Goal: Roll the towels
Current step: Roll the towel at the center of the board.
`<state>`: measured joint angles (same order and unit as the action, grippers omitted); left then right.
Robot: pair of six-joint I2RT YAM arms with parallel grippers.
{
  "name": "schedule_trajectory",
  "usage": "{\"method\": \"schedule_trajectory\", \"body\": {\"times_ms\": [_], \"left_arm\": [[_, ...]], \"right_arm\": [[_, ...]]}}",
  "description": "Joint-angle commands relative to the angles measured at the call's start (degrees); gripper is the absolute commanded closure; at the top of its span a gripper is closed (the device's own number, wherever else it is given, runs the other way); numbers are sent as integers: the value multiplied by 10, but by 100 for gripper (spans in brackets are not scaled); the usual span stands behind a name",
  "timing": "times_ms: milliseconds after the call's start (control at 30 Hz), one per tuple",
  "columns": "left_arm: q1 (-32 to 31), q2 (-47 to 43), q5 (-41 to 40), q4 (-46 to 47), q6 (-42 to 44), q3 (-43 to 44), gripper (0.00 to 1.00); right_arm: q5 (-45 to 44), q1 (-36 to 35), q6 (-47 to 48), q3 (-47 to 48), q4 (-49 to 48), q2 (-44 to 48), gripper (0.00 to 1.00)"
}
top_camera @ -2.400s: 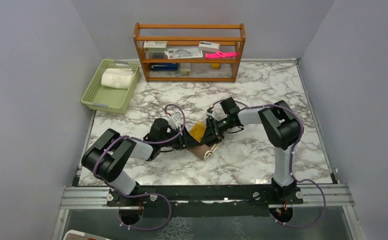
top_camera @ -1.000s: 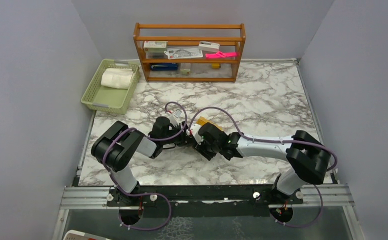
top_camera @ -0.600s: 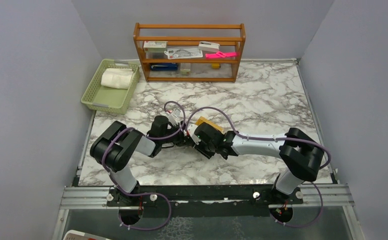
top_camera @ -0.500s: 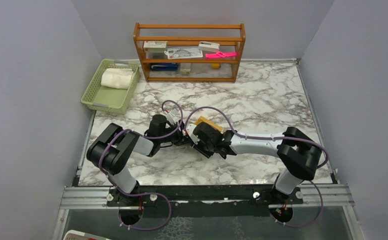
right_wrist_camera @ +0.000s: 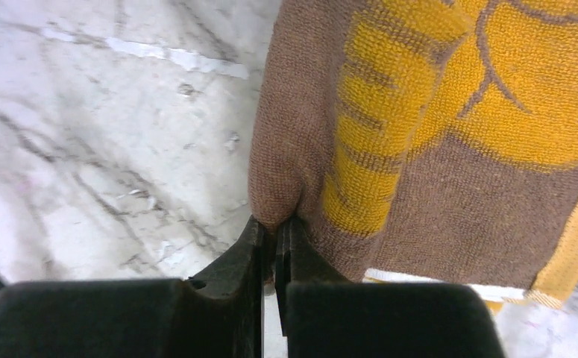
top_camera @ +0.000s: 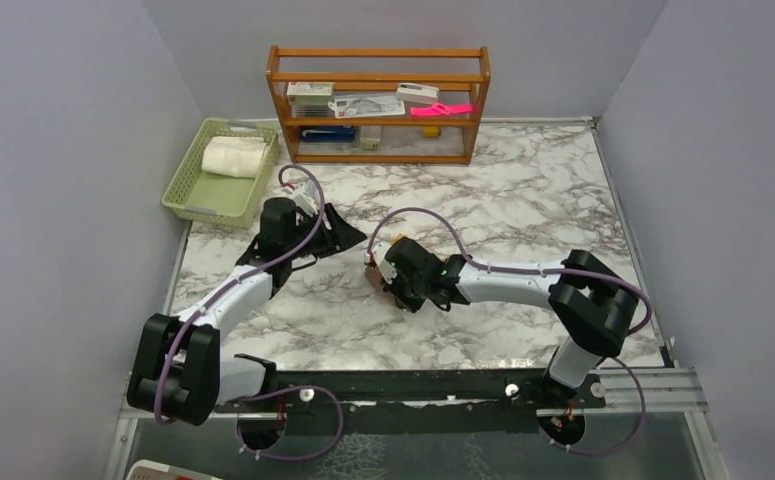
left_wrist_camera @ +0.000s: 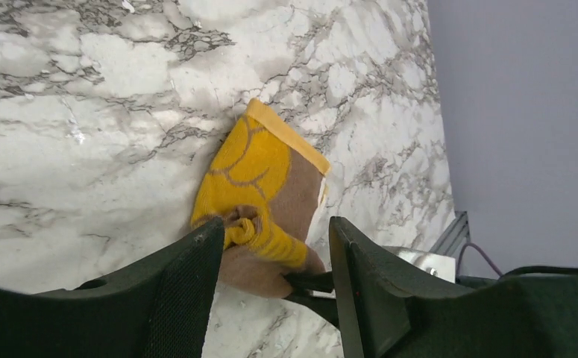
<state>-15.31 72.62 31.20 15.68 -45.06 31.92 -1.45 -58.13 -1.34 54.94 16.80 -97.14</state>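
Observation:
The brown towel (left_wrist_camera: pixel 259 168) with mustard-yellow patches lies mid-table, its near end loosely rolled. In the right wrist view my right gripper (right_wrist_camera: pixel 274 224) is shut on a pinched fold at the brown towel's (right_wrist_camera: pixel 450 186) edge. From above, the right gripper (top_camera: pixel 377 272) covers most of that towel. My left gripper (top_camera: pixel 341 235) hangs open up and to the left of it, apart from the cloth. In the left wrist view the left gripper (left_wrist_camera: pixel 276 225) has nothing between its fingers. The cream-white towel (top_camera: pixel 233 157) lies rolled in the green basket (top_camera: pixel 189 200).
A wooden shelf (top_camera: pixel 378 105) with small items stands at the back centre. The basket sits at the back left corner, close to the left arm's wrist. Grey walls close in the table on the left, back and right.
The left arm has let go of the roll and pulled back up and left, jaws wider. The right gripper has closed on the brown towel's edge.

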Motion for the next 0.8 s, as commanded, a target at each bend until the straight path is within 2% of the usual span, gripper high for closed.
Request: {"method": "schedule_trajectory", "body": {"times_ms": [0, 100, 167, 433, 600, 767], "left_arm": [[9, -32, -50, -147, 101, 32, 43], [10, -34, -39, -133, 90, 18, 43], [11, -37, -31, -117, 81, 6, 43], [11, -44, -14, -95, 72, -7, 43], [11, -50, -3, -83, 63, -12, 43], [10, -48, 21, -43, 41, -23, 43]], "right_arm": [[181, 25, -50, -12, -13, 14, 99], [309, 73, -82, -26, -51, 30, 99], [364, 101, -102, -34, -66, 32, 99], [523, 180, -168, -54, -108, 19, 99], [621, 222, -227, -75, -176, 2, 99], [680, 259, -286, -96, -231, -45, 99]]}}
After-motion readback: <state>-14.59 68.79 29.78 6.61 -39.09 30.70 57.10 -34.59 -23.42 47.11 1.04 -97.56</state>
